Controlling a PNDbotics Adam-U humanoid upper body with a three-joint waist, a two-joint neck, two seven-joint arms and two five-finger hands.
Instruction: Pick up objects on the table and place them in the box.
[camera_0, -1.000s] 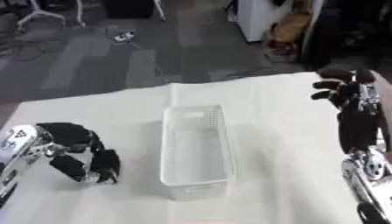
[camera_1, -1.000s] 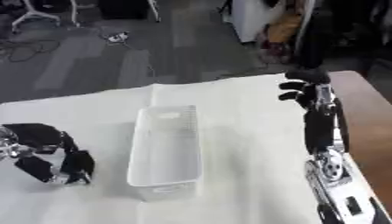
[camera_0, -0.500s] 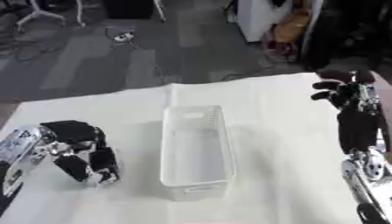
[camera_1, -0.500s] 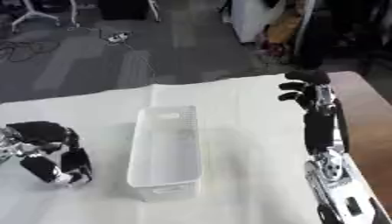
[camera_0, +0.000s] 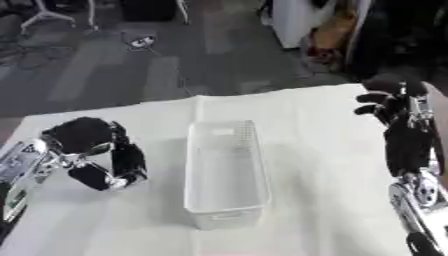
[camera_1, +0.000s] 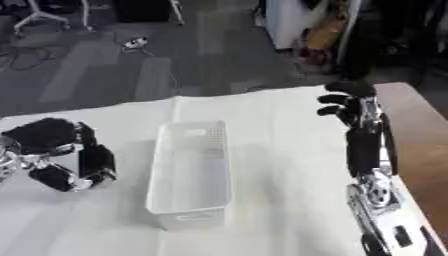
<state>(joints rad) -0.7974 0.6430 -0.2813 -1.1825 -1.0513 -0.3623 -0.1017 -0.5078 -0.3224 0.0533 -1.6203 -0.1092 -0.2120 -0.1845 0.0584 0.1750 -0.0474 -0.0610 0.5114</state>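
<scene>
Far left: left hand (camera_0: 92, 157) over the white tablecloth (camera_0: 324, 150), fingers curled inward with nothing seen between them, just beside the box but not touching it. Centre: white plastic box (camera_0: 225, 172), long and narrow, open top, looking empty, standing square on the cloth. Right: right hand (camera_1: 352, 107) raised near the cloth's right edge, fingers bent over and holding nothing, to the left of the strip of bare wooden tabletop (camera_1: 418, 130). No loose objects visible anywhere on the cloth, so nothing to pick at this moment as far as can be made out; whether anything lies under the left hand cannot be told. Step in hand, by judgement: the left hand has just closed near the table and is now lifting. Next move calls for locating an object first, then opening fingers, closing round it and carrying over the box's rim.
</scene>
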